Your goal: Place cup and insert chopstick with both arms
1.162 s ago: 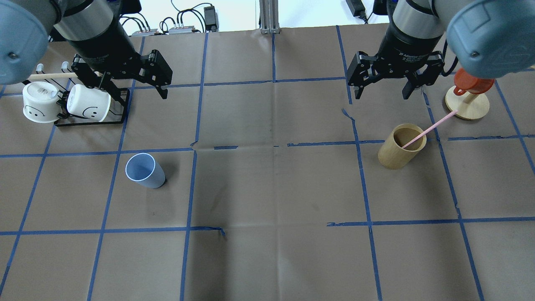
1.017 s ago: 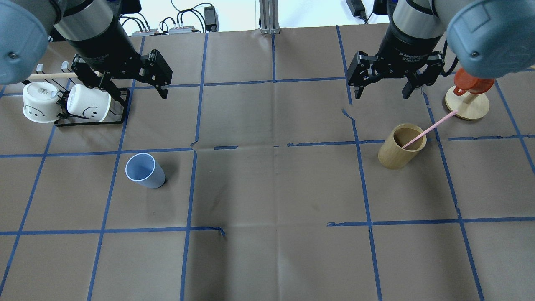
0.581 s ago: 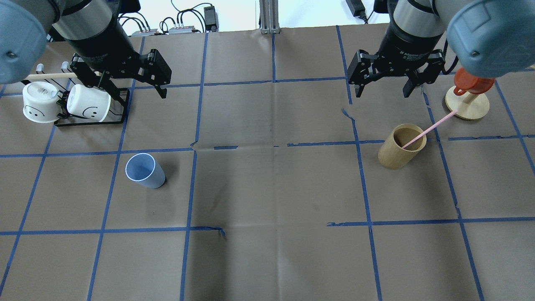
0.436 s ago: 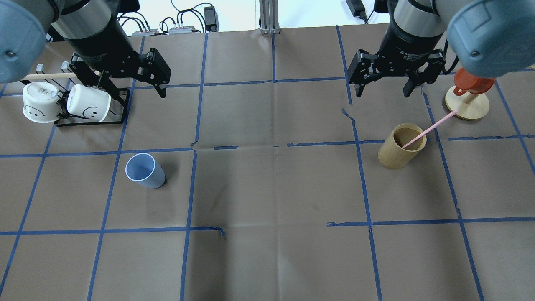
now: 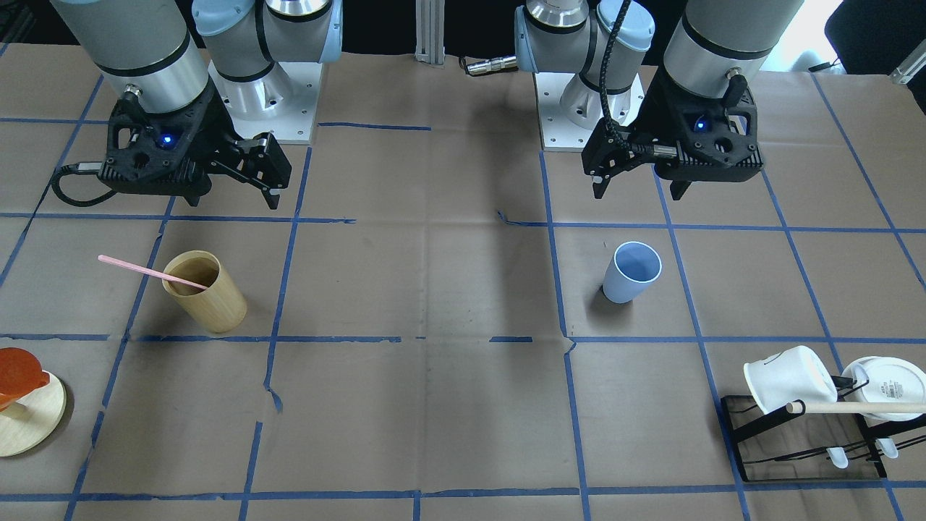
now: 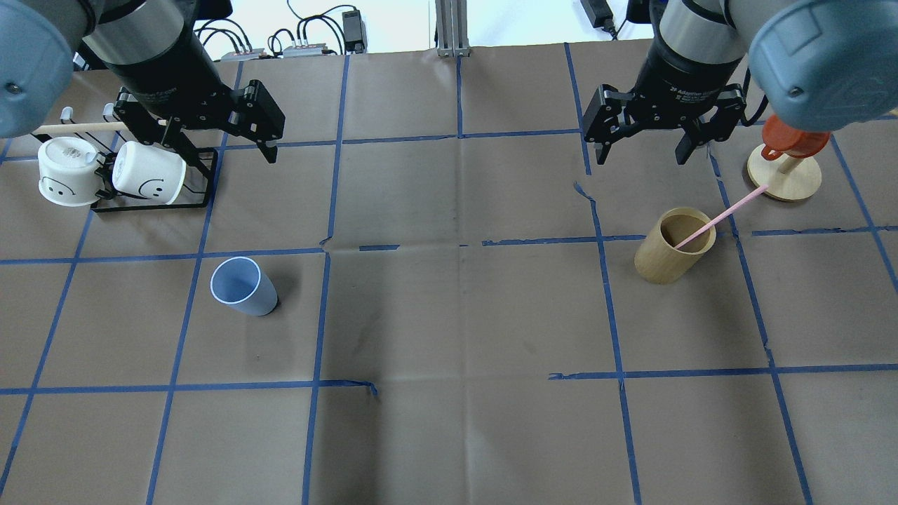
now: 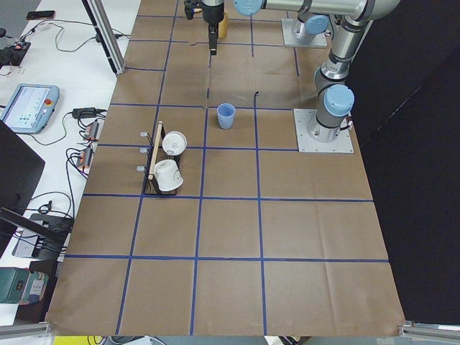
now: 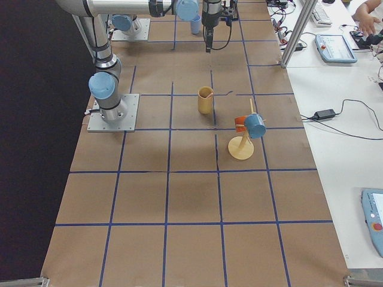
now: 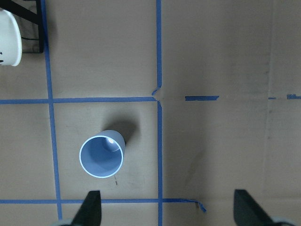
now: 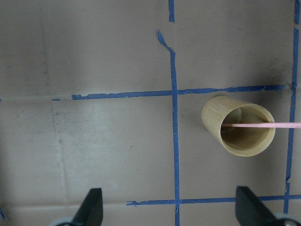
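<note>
On table (image 6: 449,315): cup (image 6: 242,286) upright; chopstick (image 6: 722,217) leaning in bamboo cup (image 6: 656,266); left fingers (image 9: 91,209), right fingers (image 10: 94,207) spread, empty.

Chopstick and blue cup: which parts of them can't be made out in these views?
The chopstick: lower end hidden behind the bamboo cup wall in the overhead view; outer tip cut off by the right wrist view's edge.
The cup: tiny and far in the exterior right view, detail unreadable.
</note>
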Controlling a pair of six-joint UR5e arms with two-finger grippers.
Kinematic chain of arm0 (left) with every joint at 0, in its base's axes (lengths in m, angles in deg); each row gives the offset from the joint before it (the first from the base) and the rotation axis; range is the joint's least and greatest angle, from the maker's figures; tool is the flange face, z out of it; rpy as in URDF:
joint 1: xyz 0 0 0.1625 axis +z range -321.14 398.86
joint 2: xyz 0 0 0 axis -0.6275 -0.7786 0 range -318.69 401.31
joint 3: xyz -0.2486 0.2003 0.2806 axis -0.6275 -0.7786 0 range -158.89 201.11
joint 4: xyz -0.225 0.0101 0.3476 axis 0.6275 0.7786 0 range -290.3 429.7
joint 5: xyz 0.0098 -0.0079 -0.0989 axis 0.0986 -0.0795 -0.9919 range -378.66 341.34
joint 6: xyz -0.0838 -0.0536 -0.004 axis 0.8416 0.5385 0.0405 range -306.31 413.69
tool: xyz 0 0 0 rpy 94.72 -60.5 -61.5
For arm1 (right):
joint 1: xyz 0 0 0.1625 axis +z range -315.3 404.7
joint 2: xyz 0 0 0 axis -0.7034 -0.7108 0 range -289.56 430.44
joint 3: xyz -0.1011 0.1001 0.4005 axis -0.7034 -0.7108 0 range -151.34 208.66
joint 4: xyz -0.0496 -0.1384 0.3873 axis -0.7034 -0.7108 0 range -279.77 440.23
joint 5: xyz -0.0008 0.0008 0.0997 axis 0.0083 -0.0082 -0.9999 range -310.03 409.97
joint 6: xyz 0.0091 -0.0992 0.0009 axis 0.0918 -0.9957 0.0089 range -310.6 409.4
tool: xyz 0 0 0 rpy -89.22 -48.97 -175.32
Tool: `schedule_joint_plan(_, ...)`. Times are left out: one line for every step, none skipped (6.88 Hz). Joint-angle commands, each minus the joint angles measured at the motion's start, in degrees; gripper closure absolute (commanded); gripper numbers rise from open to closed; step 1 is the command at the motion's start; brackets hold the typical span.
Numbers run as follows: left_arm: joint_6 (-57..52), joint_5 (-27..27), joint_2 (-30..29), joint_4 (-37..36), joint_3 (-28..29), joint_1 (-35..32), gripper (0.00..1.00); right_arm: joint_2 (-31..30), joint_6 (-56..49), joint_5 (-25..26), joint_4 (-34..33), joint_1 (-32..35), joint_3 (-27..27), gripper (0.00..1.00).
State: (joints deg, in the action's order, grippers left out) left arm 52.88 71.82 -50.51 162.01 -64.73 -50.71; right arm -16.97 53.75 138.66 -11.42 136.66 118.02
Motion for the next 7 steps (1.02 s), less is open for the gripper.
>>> schedule_joint_plan(-0.16, 0.22, 0.33, -0.02, -0.47, 0.89, 0.00, 0.14, -0.13, 0.00, -0.11, -0.03, 0.46, 0.00)
schedule_joint_plan(-0.85, -0.30, 1.20, 0.07, -0.55, 2.72, 0.00, 0.14, -0.13, -0.09, -0.02, -0.03, 0.55, 0.00)
schedule_joint_plan(-1.99, -0.74, 0.94, -0.11, -1.16, 4.74, 0.00, 0.22, -0.22, -0.01, -0.02, -0.03, 0.55, 0.00)
schedule_joint_plan(-2.52, -0.48, 1.20, -0.02, -2.13, 5.55, 0.00, 0.14, -0.13, 0.00, -0.28, -0.03, 0.55, 0.00)
schedule_joint_plan(-2.96, -0.39, 1.03, -0.37, -3.27, 5.81, 0.00, 0.14, -0.13, 0.00, -0.28, -0.03, 0.55, 0.00)
schedule_joint_plan(-3.40, -0.13, 0.85, -0.55, -3.80, 6.08, 0.00, 0.22, -1.00, 0.43, -0.37, -0.03, 0.55, 0.00)
schedule_joint_plan(-5.24, -0.39, 0.59, -0.72, -4.50, 7.30, 0.00, 0.40, -5.62, 0.70, -0.54, -0.03, 0.64, 0.00)
